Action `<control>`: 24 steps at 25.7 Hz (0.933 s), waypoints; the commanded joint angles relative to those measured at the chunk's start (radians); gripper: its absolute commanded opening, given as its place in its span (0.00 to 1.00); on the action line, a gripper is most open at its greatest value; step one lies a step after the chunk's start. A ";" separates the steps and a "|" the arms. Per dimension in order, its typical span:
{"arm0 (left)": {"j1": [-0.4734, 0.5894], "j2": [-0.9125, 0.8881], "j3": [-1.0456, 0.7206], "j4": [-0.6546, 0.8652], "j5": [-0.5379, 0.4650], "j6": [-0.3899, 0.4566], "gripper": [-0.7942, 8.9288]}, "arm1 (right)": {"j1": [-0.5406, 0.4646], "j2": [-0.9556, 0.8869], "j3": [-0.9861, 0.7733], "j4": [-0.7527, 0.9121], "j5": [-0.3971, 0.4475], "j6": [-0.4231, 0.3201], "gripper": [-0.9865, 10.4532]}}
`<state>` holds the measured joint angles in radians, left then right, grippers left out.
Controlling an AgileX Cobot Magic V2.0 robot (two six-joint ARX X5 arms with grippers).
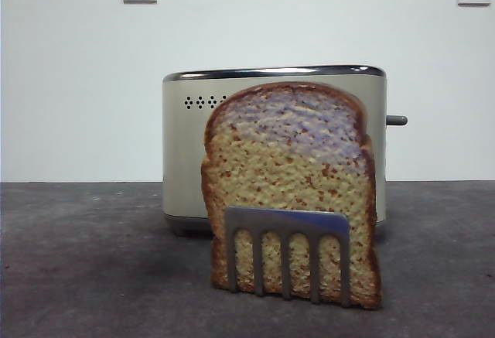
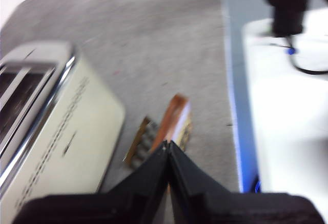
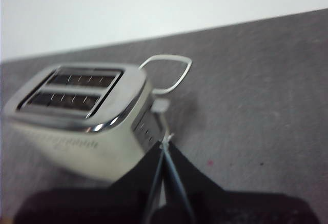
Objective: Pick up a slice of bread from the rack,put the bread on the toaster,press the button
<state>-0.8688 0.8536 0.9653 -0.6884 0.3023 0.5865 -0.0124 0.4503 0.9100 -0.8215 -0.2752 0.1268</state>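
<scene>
Toaster (image 3: 82, 116) slots only from wrist views.

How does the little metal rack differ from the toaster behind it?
The rack is low, open, shiny steel with comb-like prongs; the toaster is a tall, closed, cream box with a chrome top rim. The rack holds the slice of bread upright, while the toaster's slots are empty. The rack stands nearer the front camera, the toaster behind it. Both rest on the dark table.

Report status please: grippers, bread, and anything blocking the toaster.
Left gripper shut, above slice of bread. Right gripper shut, empty, by toaster. Bread upright in rack. Toaster slots open, nothing blocking.
</scene>
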 commanded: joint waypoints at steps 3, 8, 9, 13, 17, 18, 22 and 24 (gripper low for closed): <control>-0.115 0.119 0.142 -0.074 -0.126 0.053 0.07 | 0.000 0.042 0.059 -0.070 -0.060 -0.081 0.08; -0.184 0.235 0.253 -0.129 -0.203 0.092 0.08 | 0.000 0.052 0.086 -0.100 -0.107 -0.088 0.08; -0.191 0.259 0.270 -0.133 -0.203 0.098 0.08 | 0.000 0.051 0.086 -0.100 -0.124 -0.088 0.08; -0.197 0.336 0.310 -0.133 -0.203 0.103 0.08 | 0.000 0.051 0.086 -0.117 -0.174 -0.112 0.08; -0.196 0.396 0.312 -0.135 -0.215 0.106 0.16 | 0.000 0.051 0.086 -0.148 -0.180 -0.145 0.08; -0.196 0.412 0.312 -0.134 -0.218 0.106 0.23 | 0.000 0.051 0.086 -0.156 -0.181 -0.156 0.08; -0.196 0.478 0.312 -0.130 -0.225 0.106 0.42 | 0.000 0.051 0.086 -0.189 -0.182 -0.189 0.08; -0.196 0.513 0.312 -0.133 -0.226 0.101 0.42 | 0.000 0.051 0.086 -0.207 -0.182 -0.197 0.08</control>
<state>-1.0634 1.3510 1.2793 -0.8223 0.0780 0.6811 -0.0124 0.5037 0.9928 -1.0267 -0.4534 -0.0460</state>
